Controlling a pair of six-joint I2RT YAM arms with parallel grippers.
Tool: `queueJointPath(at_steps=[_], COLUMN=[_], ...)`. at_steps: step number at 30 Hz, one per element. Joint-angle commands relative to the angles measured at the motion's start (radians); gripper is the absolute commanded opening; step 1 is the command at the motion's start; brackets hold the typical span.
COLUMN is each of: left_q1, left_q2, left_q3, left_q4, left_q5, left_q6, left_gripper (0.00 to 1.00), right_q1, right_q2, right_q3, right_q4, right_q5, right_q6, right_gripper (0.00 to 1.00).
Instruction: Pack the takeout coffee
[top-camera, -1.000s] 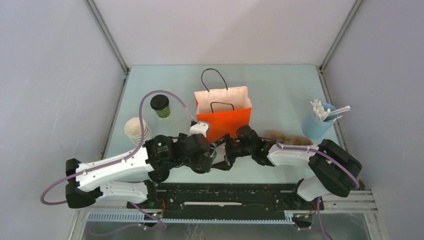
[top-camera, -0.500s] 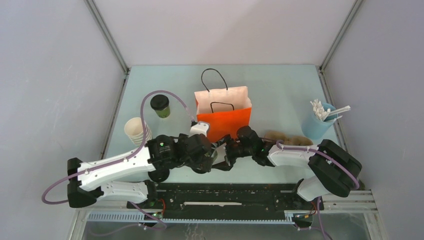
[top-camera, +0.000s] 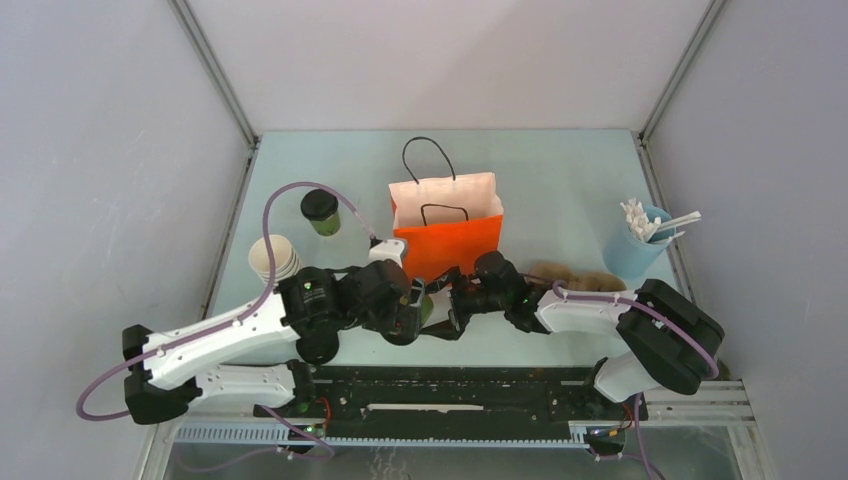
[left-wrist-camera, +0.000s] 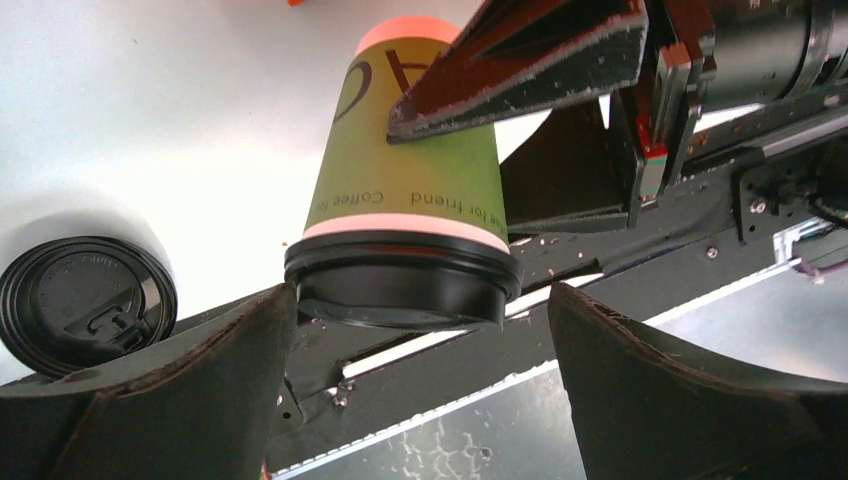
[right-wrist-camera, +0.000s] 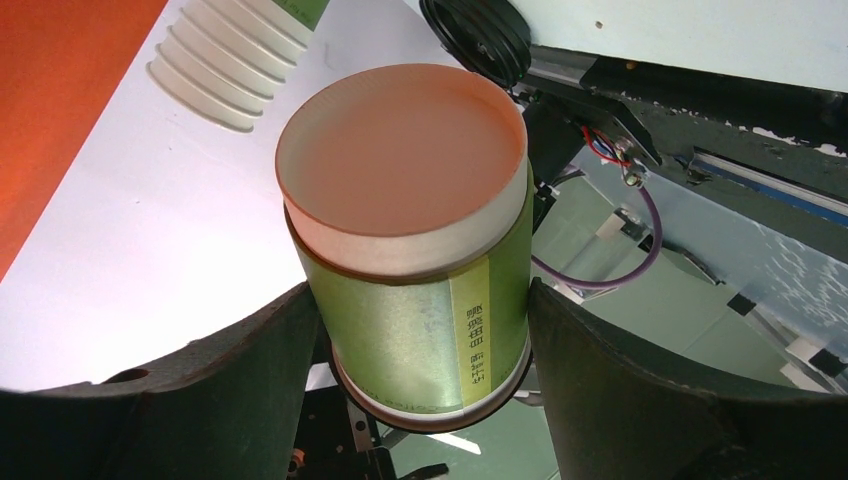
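Left arm has barely moved and is still in front of the bag (top-camera: 447, 243). Now a bit of green cup (top-camera: 426, 308) shows between the two arms, just in front of the bag. The right end effector (right-wrist-camera: 420, 290) is clamped on this cup and holds it tipped over. The cup's black lid (left-wrist-camera: 400, 290) points at the left end effector (top-camera: 405, 318). Its fingers (left-wrist-camera: 200, 380) are wide apart, one on each side of the lid. The other cup (top-camera: 320, 211) stands on the desk (top-camera: 560, 180), left of the bag, with its lid on.
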Motion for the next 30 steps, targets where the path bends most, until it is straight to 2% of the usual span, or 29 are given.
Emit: queueJointPath(at_steps=[1, 8, 19, 30], left_q1=[0.048, 0.067, 0.067, 0.130], left_q2=[-0.014, 0.023, -0.080, -0.115], left_q3=[-0.028, -0.051, -0.093, -0.198], left_q4=[0.063, 0.079, 0.058, 0.157], left_q5=[0.036, 0.058, 0.015, 0.163], left_q6=[0.019, 0.040, -0.013, 0.001], left_gripper=[1.00, 1.00, 1.00, 1.00], right_q1=[0.011, 0.011, 0.011, 0.014], right_q2=[-0.034, -0.037, -0.044, -0.032], right_q3=[-0.006, -0.005, -0.016, -0.016], right_q4=[0.036, 0.033, 0.039, 0.076], right_q5=[-0.002, -0.003, -0.004, -0.009], right_q6=[0.251, 0.254, 0.254, 0.267], right_gripper=[0.83, 0.82, 0.82, 0.81])
